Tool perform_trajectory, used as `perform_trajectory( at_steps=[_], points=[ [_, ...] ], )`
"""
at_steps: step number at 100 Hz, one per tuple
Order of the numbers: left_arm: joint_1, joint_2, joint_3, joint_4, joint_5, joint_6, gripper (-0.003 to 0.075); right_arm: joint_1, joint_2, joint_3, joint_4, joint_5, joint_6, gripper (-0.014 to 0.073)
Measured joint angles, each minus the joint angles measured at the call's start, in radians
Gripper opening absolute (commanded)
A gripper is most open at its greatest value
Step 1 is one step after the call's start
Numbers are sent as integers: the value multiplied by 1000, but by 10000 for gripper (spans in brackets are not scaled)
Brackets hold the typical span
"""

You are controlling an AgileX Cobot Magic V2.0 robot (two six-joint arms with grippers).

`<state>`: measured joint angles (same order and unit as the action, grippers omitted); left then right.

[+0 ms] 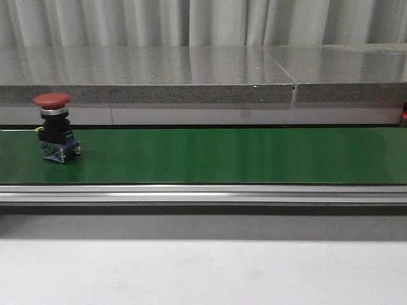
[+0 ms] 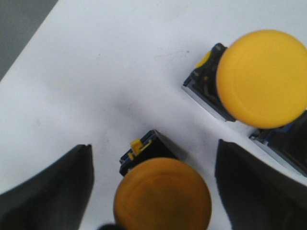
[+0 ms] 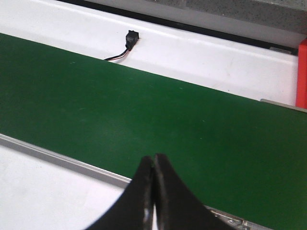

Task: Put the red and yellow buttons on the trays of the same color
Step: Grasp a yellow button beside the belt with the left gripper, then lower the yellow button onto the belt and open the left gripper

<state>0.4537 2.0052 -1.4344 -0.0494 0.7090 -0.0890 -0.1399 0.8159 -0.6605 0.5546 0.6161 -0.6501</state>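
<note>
No writing is legible anywhere. The left hand is spread wide around a yellow button; the right hand is pinched closed, empty, above the belt.

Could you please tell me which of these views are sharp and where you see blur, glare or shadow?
Front view: mostly sharp, soft glare streaks on the green belt; red button clear. Left wrist view: close and blurred, the yellow buttons soft-edged, faint shadows on the white surface, left tool fingers dark. Right wrist view: belt in focus, right tool fingertips blurred.
</note>
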Motion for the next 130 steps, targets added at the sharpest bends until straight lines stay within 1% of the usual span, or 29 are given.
perform_trajectory(
  at_steps=[1, 2, 5, 12, 22, 28, 41, 54, 67, 82, 98, 111, 130],
  points=[
    [0, 0, 0, 0, 0, 0, 303, 0, 0, 0, 0, 0, 0, -67],
    [0, 0, 0, 0, 0, 0, 303, 0, 0, 0, 0, 0, 0, -67],
    [0, 0, 0, 0, 2, 0, 240, 0, 0, 0, 0, 0, 0, -67],
    [0, 0, 0, 0, 9, 0, 130, 0, 0, 0, 0, 0, 0, -67],
    [0, -7, 0, -10, 32, 0, 15, 0, 0, 0, 0, 0, 0, -67],
    [0, -24, 0, -22, 46, 0, -20, 0, 0, 0, 0, 0, 0, -67],
    [0, -92, 0, -39, 70, 0, -19, 0, 0, 0, 0, 0, 0, -67],
    [-21, -192, 0, -49, 101, 0, -19, 0, 0, 0, 0, 0, 0, -67],
    [-75, -291, 0, -51, 126, 1, -19, 0, 0, 0, 0, 0, 0, -67],
    [-156, -380, 0, -55, 168, 36, -19, 0, 0, 0, 0, 0, 0, -67],
    [-228, -405, 5, -59, 216, 52, -19, 0, 0, 0, 0, 0, 0, -67],
    [-262, -405, 46, -59, 208, 52, -19, 0, 0, 0, 0, 0, 0, -67],
    [-298, -405, 150, -59, 175, 52, -19, 0, 0, 0, 0, 0, 0, -67]
  ],
)
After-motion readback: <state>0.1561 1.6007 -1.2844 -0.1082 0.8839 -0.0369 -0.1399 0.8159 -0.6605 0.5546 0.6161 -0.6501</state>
